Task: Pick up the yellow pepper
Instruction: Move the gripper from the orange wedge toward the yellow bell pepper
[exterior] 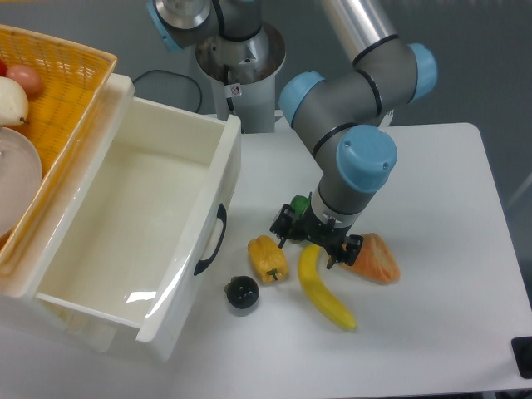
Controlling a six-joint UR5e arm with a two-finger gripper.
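The yellow pepper is small, lobed and yellow-orange, and lies on the white table just right of the white drawer's front. My gripper hangs well above the table to the right of the pepper, above the top end of the banana. Its jaws look open and hold nothing. The left fingertip is well above the pepper's upper right, apart from it.
An orange-pink wedge piece lies under the right finger. A black round object sits below the pepper. A small green thing is partly hidden behind the gripper. The open white drawer and a yellow basket stand at left.
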